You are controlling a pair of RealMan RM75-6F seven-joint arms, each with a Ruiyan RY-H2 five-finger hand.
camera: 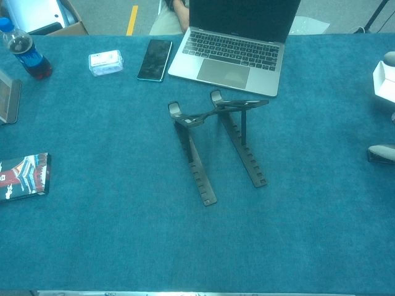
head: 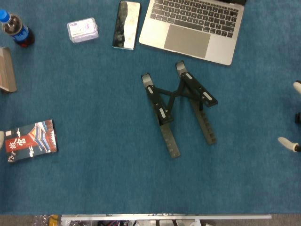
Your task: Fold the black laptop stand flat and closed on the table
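Note:
The black laptop stand [head: 181,106] stands unfolded in the middle of the blue table, its two notched legs [camera: 200,166] splayed toward me and its support arms raised on the cross-brace [camera: 225,106]. Only the edge of my right hand [head: 297,117] shows at the far right, well away from the stand; its pale fingertips [head: 288,143] are spread apart and hold nothing. The chest view also catches that hand [camera: 381,153] at the right border. A pale sliver [head: 1,137] at the left border may be my left hand; its pose is hidden.
A silver laptop [head: 195,26] lies open just behind the stand, with a phone [head: 126,24] to its left. Further left are a small clear box [head: 83,29], a cola bottle [head: 16,30] and a brown object [head: 7,69]. A printed booklet [head: 32,140] lies near the left edge.

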